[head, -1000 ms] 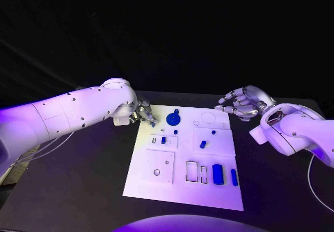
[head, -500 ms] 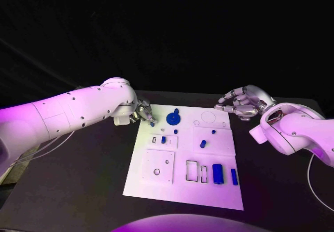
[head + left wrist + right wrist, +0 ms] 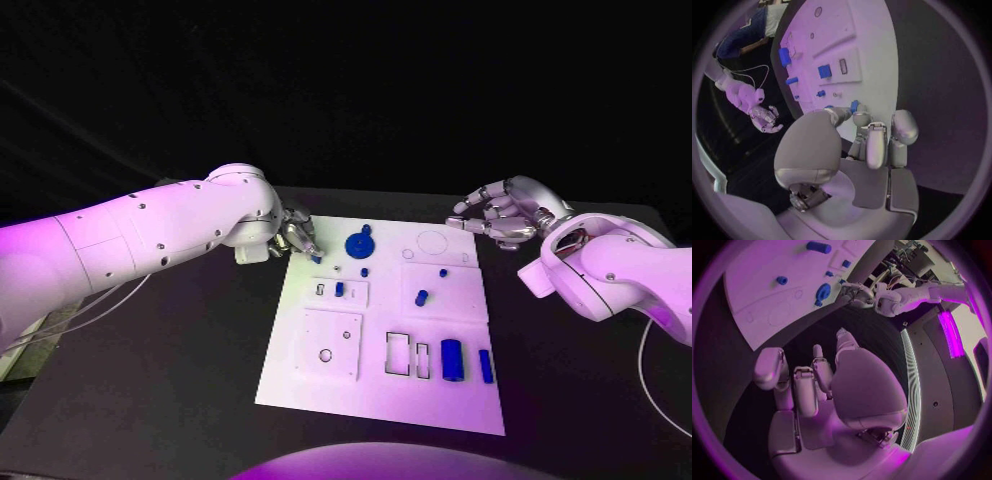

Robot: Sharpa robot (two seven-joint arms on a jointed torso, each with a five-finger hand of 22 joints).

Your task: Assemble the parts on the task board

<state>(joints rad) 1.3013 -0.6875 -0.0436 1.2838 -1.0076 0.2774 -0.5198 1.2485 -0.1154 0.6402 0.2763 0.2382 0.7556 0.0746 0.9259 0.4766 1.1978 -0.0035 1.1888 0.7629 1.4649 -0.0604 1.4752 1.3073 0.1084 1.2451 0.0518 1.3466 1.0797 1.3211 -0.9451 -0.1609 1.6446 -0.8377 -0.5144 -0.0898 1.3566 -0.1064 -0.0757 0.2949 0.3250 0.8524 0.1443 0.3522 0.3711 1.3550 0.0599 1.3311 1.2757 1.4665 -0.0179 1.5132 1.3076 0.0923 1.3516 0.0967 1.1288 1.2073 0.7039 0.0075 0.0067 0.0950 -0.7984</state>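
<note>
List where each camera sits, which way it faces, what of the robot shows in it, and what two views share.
Head view: on the robot's head, looking down at the task board; both arms, left robot hand, right robot hand.
Left wrist view: behind the left robot hand, facing the board's edge.
Right wrist view: behind the right robot hand, facing the board's corner.
Shared: both wrist views show the other robot hand across the board.

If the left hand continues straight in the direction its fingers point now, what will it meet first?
Probably the small blue part at the near edge of the task board. The left hand has its fingers aimed at it, with the tips right beside it; whether they touch is unclear.
</note>
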